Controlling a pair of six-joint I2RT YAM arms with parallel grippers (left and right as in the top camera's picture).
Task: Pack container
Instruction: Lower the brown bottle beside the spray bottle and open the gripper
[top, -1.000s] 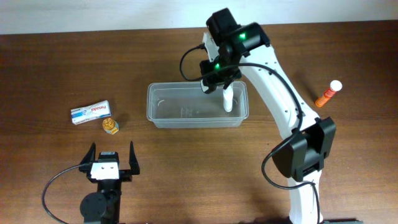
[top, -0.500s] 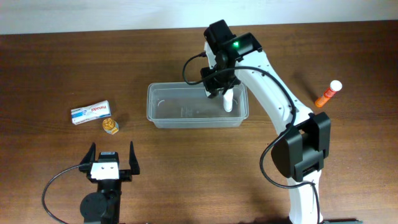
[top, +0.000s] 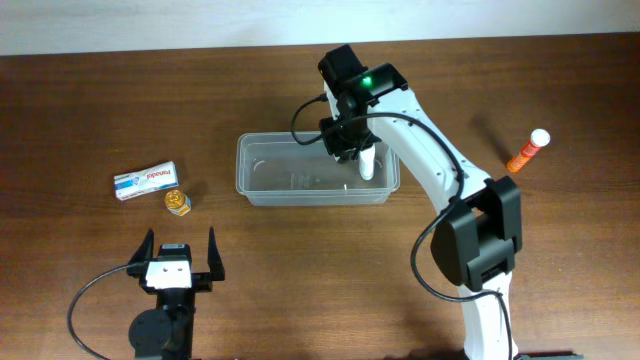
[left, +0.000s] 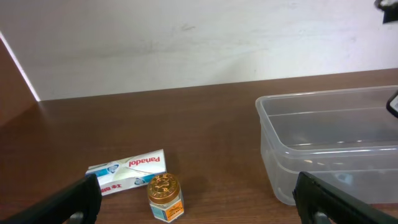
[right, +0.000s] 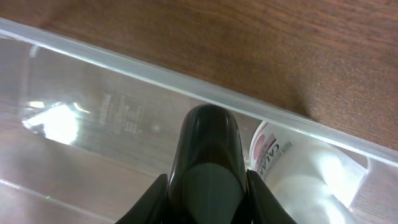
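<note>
The left gripper (top: 181, 242) sits nearest, fingers spread wide and holding nothing. Beyond it, the box (top: 146, 182) and small jar (top: 178, 201) lie close together, still unpacked. The container (top: 300, 196) stands in the middle with a white bottle (top: 367, 164) at its right end. The right gripper (top: 343, 138) is lowering a dark-capped item left of the bottle, which looks delivered. Its fingers are closed on the item. An orange tube (top: 527, 150) waits far right, and its path looks unobstructed.
</note>
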